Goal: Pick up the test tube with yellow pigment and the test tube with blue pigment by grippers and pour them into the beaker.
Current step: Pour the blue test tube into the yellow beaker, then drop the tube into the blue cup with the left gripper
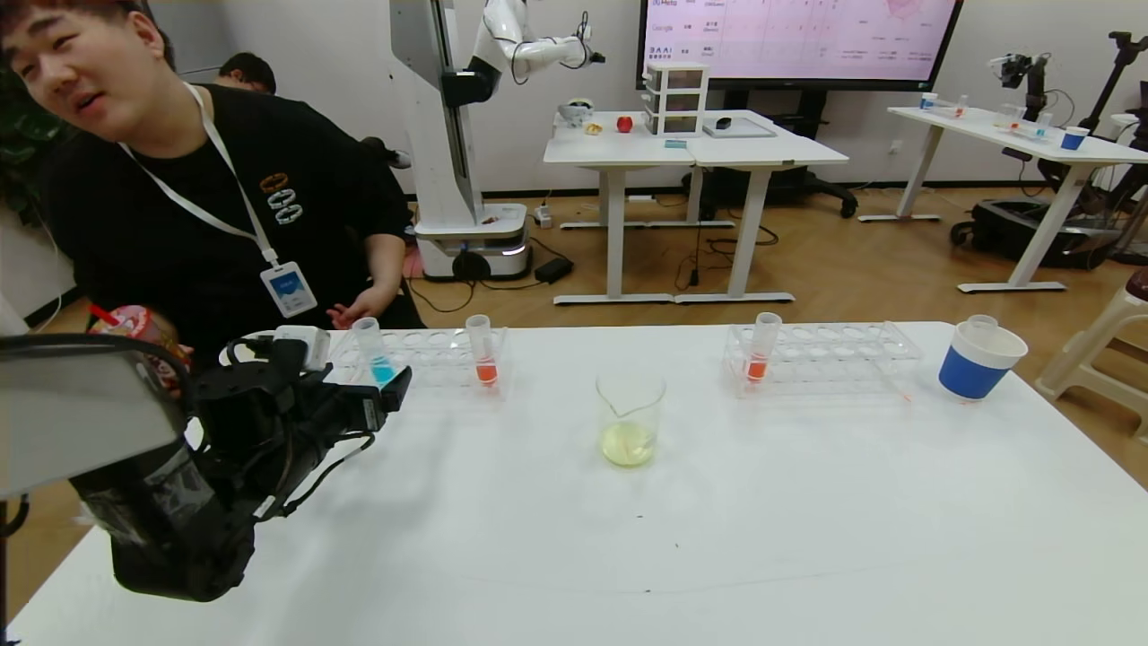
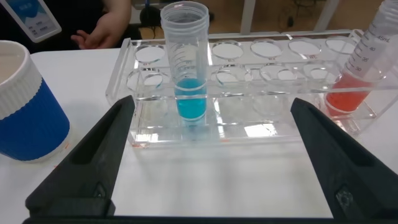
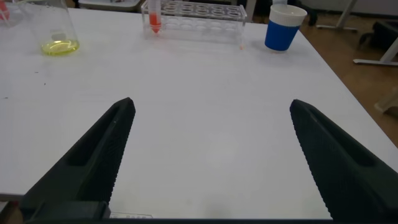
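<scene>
The test tube with blue pigment (image 1: 372, 352) (image 2: 189, 93) stands upright in the left clear rack (image 1: 430, 359) (image 2: 261, 127). My left gripper (image 1: 392, 388) (image 2: 211, 104) is open just in front of that rack, apart from the tube, with nothing between its fingers. The beaker (image 1: 630, 417) (image 3: 56, 31) stands mid-table with pale yellow liquid in its bottom. No test tube with yellow pigment shows. My right gripper (image 3: 211, 104) is open over bare table, outside the head view.
Orange-red tubes stand in the left rack (image 1: 482, 352) (image 2: 360, 81) and the right rack (image 1: 762, 348) (image 3: 153, 15). Blue-and-white paper cups sit at the far right (image 1: 978, 361) (image 3: 283, 28) and beside the left rack (image 2: 25, 106). A person leans in behind the table's left corner, hand (image 1: 354, 314) near the rack.
</scene>
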